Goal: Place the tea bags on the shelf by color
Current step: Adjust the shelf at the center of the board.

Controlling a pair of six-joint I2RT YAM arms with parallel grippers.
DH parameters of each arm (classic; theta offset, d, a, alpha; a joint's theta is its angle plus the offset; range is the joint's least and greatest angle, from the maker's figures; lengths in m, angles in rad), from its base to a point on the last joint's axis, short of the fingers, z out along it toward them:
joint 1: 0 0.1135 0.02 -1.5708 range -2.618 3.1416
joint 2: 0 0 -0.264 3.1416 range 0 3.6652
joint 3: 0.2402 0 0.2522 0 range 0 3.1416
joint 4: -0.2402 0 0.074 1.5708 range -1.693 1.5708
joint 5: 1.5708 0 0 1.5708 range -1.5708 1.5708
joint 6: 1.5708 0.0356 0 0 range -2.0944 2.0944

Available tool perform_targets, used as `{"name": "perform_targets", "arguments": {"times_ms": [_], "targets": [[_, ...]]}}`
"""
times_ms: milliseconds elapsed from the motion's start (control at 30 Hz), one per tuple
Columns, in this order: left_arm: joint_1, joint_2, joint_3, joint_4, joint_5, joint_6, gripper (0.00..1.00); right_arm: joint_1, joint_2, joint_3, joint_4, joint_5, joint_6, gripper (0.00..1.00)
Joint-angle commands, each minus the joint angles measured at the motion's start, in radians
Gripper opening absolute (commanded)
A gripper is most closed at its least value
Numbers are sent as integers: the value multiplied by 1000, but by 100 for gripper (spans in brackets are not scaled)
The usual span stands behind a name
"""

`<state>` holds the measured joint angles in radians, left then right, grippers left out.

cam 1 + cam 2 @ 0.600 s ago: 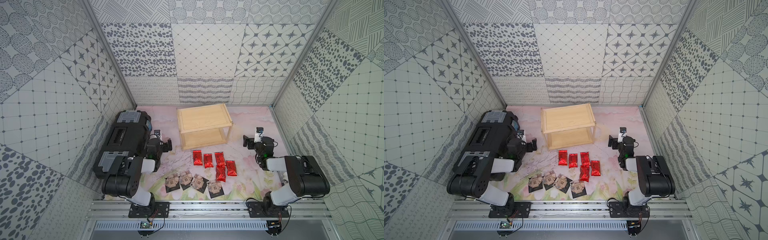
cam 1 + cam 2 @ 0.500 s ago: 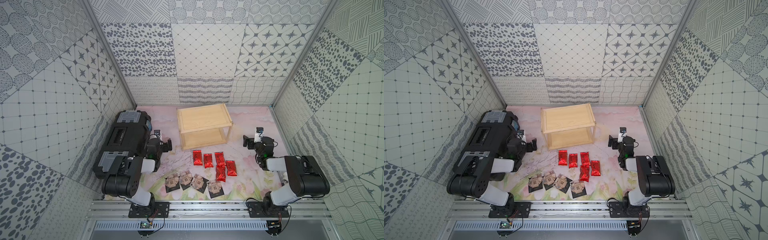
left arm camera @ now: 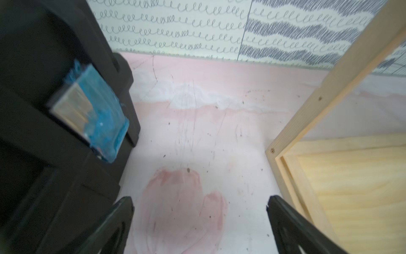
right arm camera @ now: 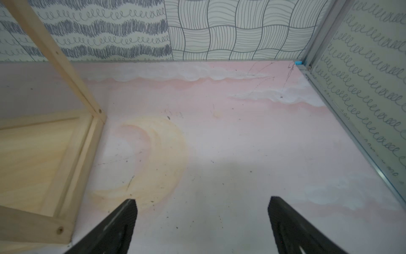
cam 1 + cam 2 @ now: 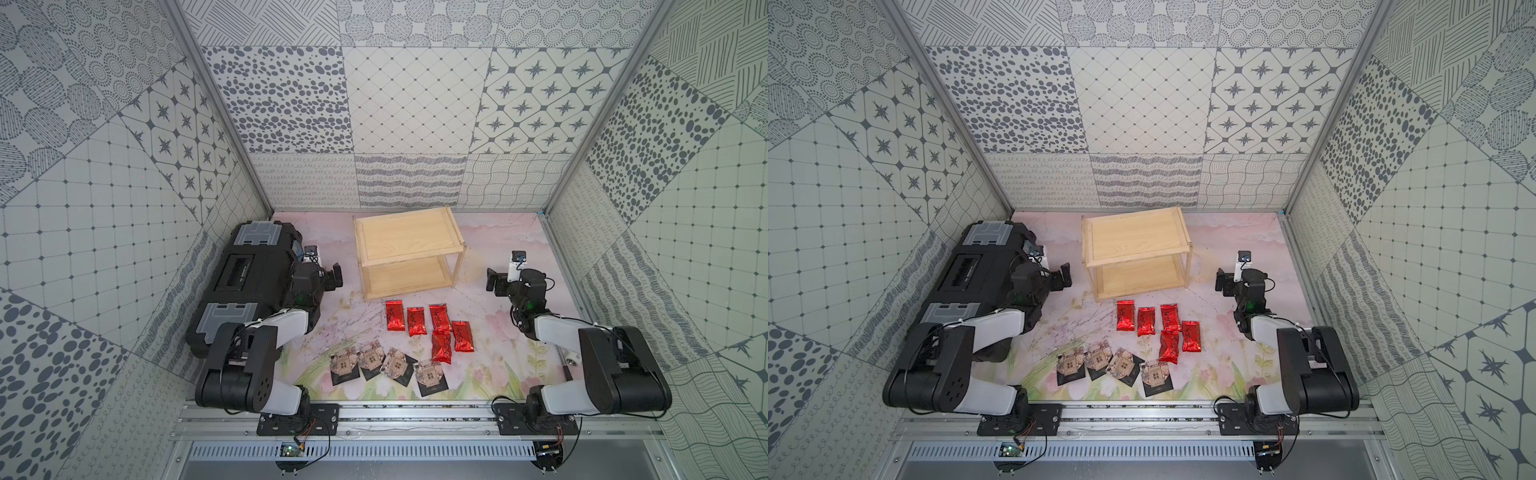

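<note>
Several shiny red tea bags [image 5: 430, 330] [image 5: 1160, 330] lie on the mat just in front of the pale wooden shelf [image 5: 405, 232] [image 5: 1133, 235]. Nearer the front edge, several flat black tea bags [image 5: 388, 365] [image 5: 1115, 365] with beige house print lie in a row. Both tiers of the shelf hold nothing. My left gripper [image 5: 334, 278] [image 3: 198, 203] hovers open left of the shelf, beside its corner post [image 3: 329, 88]. Right of the shelf, my right gripper [image 5: 494, 280] [image 4: 202, 203] hangs open over bare mat. Neither gripper holds anything.
A large black toolbox [image 5: 249, 278] [image 3: 44, 110] with grey latches lies along the left wall, close against my left arm. Patterned walls enclose the mat on three sides. A metal rail [image 5: 415, 415] runs along the front edge.
</note>
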<state>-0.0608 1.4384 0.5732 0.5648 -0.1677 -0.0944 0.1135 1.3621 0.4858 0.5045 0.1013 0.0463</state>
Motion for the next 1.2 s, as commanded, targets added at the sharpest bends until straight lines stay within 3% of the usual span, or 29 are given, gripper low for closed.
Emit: {"name": "perform_targets", "arguments": {"times_ms": [0, 167, 300, 433, 667, 900, 1167], "targets": [[-53, -115, 99, -323, -24, -144, 99, 57, -125, 106, -217, 77, 120, 99], [-143, -246, 190, -582, 15, -343, 99, 170, -211, 176, -426, -40, 208, 97], [-203, -364, 202, -738, 135, -451, 98, 257, -183, 217, -579, -110, 174, 96], [-251, -445, 190, -784, 185, -521, 97, 338, -123, 263, -617, -125, 130, 94], [-289, -350, 314, -786, 307, -552, 94, 342, 17, 351, -578, -125, 79, 90], [-303, -355, 347, -838, 306, -573, 94, 315, 10, 341, -544, -163, 93, 89], [-377, -470, 332, -990, 232, -550, 94, 282, -60, 300, -530, -208, 140, 88]]}}
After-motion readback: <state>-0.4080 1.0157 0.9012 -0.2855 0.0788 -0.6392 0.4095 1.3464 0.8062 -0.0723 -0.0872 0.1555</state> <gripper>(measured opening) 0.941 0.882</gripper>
